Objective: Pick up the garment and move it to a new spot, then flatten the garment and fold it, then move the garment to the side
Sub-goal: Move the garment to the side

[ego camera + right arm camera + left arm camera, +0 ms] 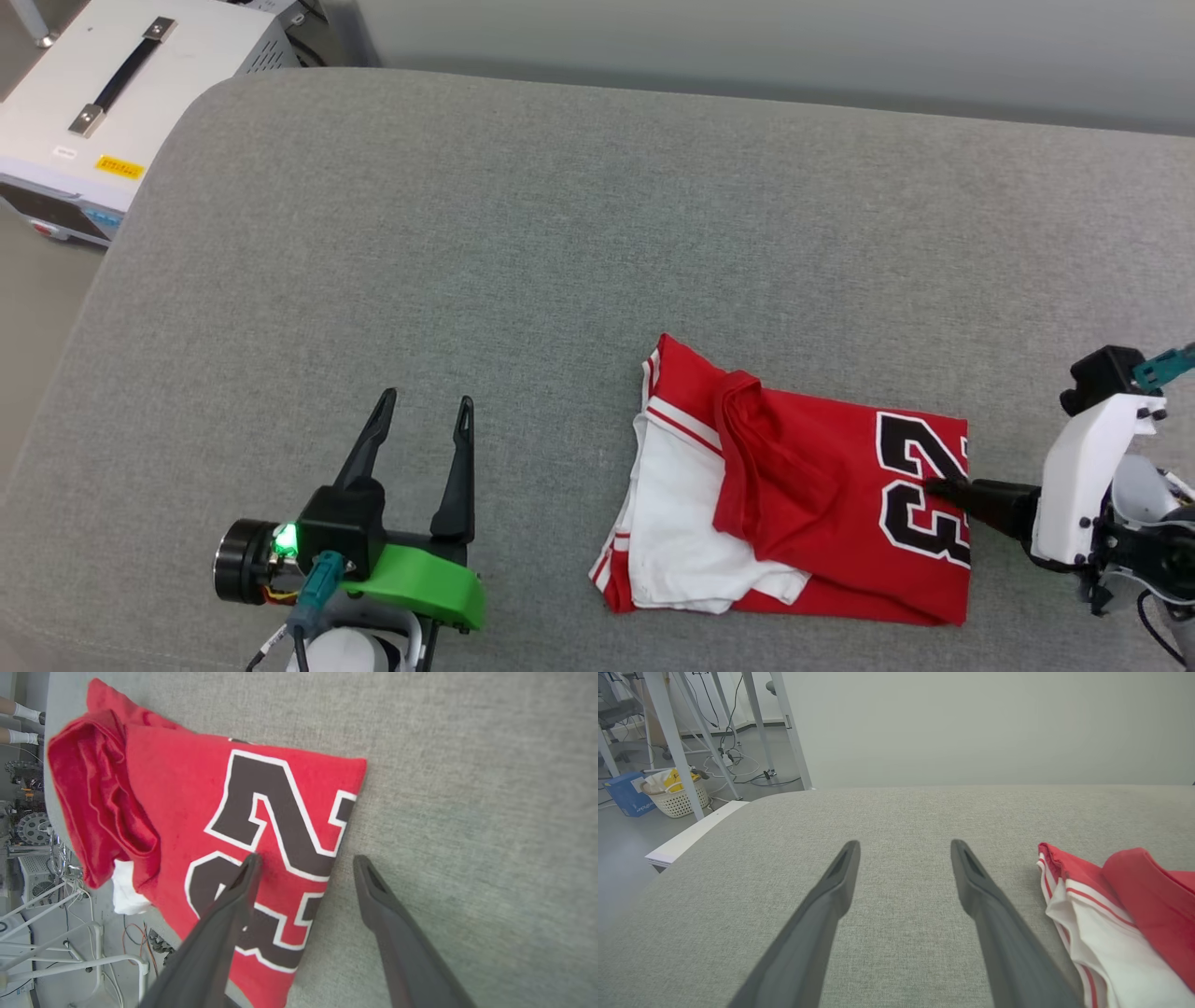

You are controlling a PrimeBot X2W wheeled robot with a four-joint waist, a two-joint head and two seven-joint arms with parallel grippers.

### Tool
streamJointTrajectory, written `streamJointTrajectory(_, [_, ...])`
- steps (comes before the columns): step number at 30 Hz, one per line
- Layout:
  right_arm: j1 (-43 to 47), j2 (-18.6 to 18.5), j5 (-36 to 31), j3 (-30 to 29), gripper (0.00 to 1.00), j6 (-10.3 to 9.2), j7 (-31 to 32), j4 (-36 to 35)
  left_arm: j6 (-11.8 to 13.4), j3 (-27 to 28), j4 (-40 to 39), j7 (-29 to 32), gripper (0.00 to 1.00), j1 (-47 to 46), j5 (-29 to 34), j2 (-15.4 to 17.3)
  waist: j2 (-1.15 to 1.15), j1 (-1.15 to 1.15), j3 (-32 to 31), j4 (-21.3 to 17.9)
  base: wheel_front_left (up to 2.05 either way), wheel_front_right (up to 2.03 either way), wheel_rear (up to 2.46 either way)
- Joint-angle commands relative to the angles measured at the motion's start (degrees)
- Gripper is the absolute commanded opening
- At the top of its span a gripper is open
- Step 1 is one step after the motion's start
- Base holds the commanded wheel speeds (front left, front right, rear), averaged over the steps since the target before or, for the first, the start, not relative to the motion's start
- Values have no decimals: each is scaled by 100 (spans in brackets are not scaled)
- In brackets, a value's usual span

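Judging from how the garment (pixel 822 504) lies, folding appears largely complete. It sits as a compact red rectangle at about 5 o'clock in the head view on the grey upholstered surface (pixel 560 233), with the black number (pixel 924 495) facing up at its 3 o'clock end. The fold is not tidy: a red flap (pixel 747 439) bunches across the middle, and a white sleeve (pixel 681 541) spills out along the 8 o'clock side. The outstanding item is assessed as the move to the side, possibly preceded by a corrective smoothing. The right gripper (pixel 307 858) comes in from 3 o'clock with its fingers spread wide and nothing pinched between them. It straddles the garment's near edge, one finger over the number and the other over bare upholstery just beside the cloth. Whether the finger over the number presses on the fabric or hovers above it cannot be confirmed. The left gripper (pixel 426 401) sits at 7 o'clock, well apart from the garment, fingers likewise spread and empty, over bare upholstery.
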Motion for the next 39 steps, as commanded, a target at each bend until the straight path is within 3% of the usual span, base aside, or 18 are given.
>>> streamJointTrajectory(1, [76, 39, 55, 85, 100, -4, 17, 54, 13, -6, 1, -34, 100, -104, -39, -35, 0, 0, 113, 117, 0, 0, 0])
streamJointTrajectory(9, [65, 252, 285, 641, 100, -4, -124, 278, 44, -35, -2, -34, 100, -176, -55, -39, 0, 0, 223, 199, 0, 0, 0])
streamJointTrajectory(10, [-8, 228, 310, 828, 42, -4, -267, 284, 58, -53, -1, -34, 100, -213, -65, -40, 0, 0, 251, 216, 0, 0, 0])
streamJointTrajectory(11, [-40, 209, 301, 852, 6, -4, -366, 285, 62, -57, -2, -34, 100, -224, -70, -40, 0, 0, 256, 217, 0, 0, 0])
streamJointTrajectory(12, [-69, 191, 324, 893, 0, -4, -433, 288, 69, -62, -2, -34, 100, -234, -76, -41, 0, 0, 255, 214, 0, 0, 0])
streamJointTrajectory(26, [-693, -581, 96, 1497, 0, -4, -1495, -468, 135, -19, 2, -34, 100, -100, -109, -42, 0, 0, 17, -162, 0, 0, 0])
streamJointTrajectory(39, [-1229, -1521, -125, 1811, 0, -4, -1417, -1020, 98, 196, -120, -34, 100, -2, -31, -39, 0, 0, 62, -1268, 0, 0, 0])
